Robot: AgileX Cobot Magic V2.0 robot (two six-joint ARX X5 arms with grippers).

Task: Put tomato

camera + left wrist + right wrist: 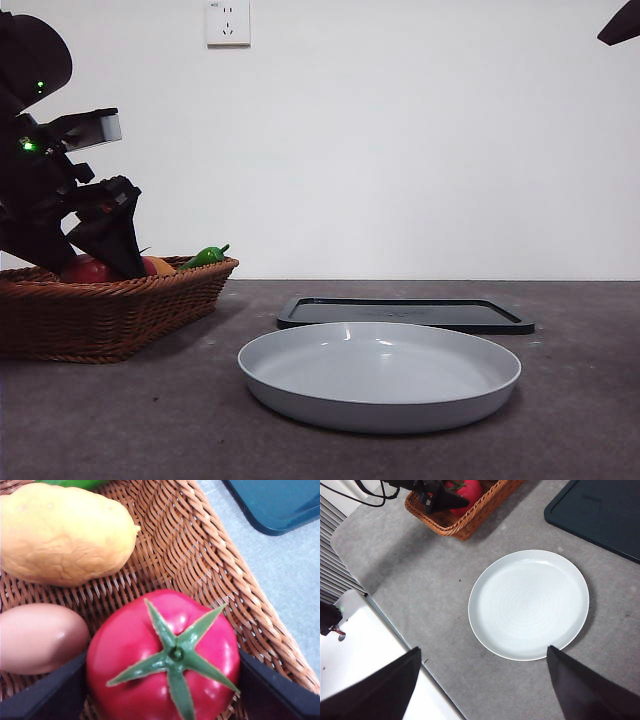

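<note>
The left gripper (165, 690) reaches into the wicker basket (110, 310), jaws spread on either side of the tomato (165, 660), which sits against the basket's wall beside a yellow fruit (60, 532) and an egg (35, 637). Beside the basket, the grey plate (380, 375) lies bare, a dark tray (405, 313) behind it. The right gripper (485, 680) hangs spread high to the right of the plate.

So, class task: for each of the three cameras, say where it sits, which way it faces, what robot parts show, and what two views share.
Front view: low at table height, looking level across the plate toward the wall; left end effector in the basket.
Left wrist view: just above the tomato, own jaws on either side of it.
Right wrist view: high, looking down at the plate; right end effector open.
Shared: all three show the basket and tomato.
</note>
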